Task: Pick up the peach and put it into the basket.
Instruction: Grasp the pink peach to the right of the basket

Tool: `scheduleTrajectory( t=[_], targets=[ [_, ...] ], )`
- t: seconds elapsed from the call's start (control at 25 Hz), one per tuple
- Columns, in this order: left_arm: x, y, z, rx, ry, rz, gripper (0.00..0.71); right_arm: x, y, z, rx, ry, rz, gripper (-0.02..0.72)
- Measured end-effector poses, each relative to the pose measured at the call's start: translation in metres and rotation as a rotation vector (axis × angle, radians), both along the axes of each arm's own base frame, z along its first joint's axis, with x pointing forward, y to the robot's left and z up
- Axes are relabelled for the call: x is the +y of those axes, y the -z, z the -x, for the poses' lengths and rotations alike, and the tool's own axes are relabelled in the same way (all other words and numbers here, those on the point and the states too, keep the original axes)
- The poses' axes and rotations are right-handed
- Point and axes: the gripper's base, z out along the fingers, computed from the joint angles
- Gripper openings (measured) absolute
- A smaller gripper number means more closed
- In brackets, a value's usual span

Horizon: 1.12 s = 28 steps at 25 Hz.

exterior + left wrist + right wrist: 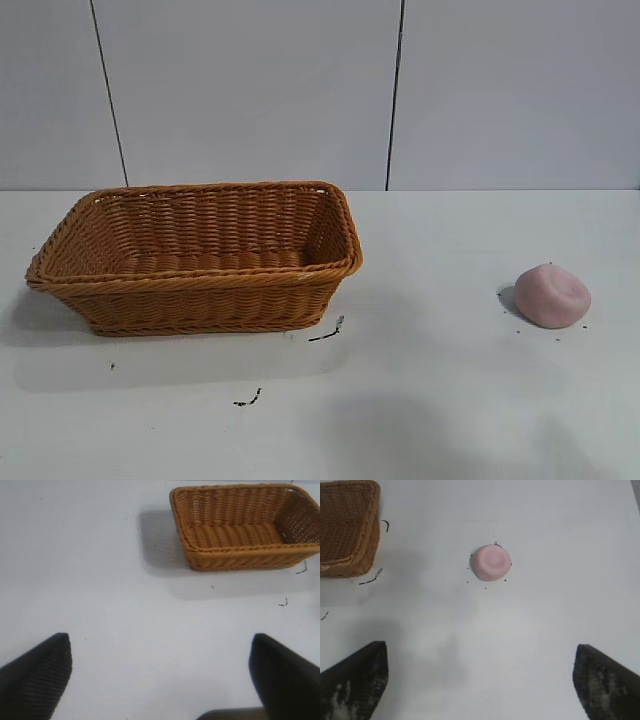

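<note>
Bright, even light falls from overhead on my white table [450,400], leaving only soft grey shadows: one spreads beneath and beside the basket [200,255], a thin one hugs the peach [552,295]. No harsh glare shows anywhere. Through my wrist views the far objects look fairly crisp, while my own dark fingertips [355,680] close to the lens are soft-edged.

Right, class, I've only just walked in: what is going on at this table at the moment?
Nothing is being handled yet. The small pale pink, rounded peach sits alone on the white table, apart from the large orange-brown woven wicker basket, which holds nothing. The right end effector hangs open above the table with the peach ahead of it. The left end effector, also open, hangs above bare table with the basket ahead.
</note>
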Motion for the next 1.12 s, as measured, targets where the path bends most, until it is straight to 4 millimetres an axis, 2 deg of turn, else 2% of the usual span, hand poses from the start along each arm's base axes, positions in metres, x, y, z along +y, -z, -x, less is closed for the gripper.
scheduleTrajectory(
  t=[0.12,0.32,0.48,0.6,0.76,1.12],
  targets=[
    [0.000,0.000,0.000,0.000,0.000,0.000,0.693,0.000,0.006,-0.048,0.116,0.000,-0.001,0.695],
    [0.000,0.000,0.000,0.000,0.000,0.000,0.693,-0.001,0.031,-0.126,0.283,-0.008,0.004,0.695],
    [0.000,0.000,0.000,0.000,0.000,0.000,0.693,-0.001,0.057,-0.178,0.390,-0.013,0.007,0.695],
    [0.000,0.000,0.000,0.000,0.000,0.000,0.693,-0.001,0.074,-0.209,0.428,-0.016,0.008,0.695],
    [0.000,0.000,0.000,0.000,0.000,0.000,0.693,0.005,0.097,-0.232,0.461,-0.052,0.026,0.695],
    [0.000,0.000,0.000,0.000,0.000,0.000,0.693,0.007,0.156,-0.256,0.503,-0.059,0.043,0.695]
  ],
)
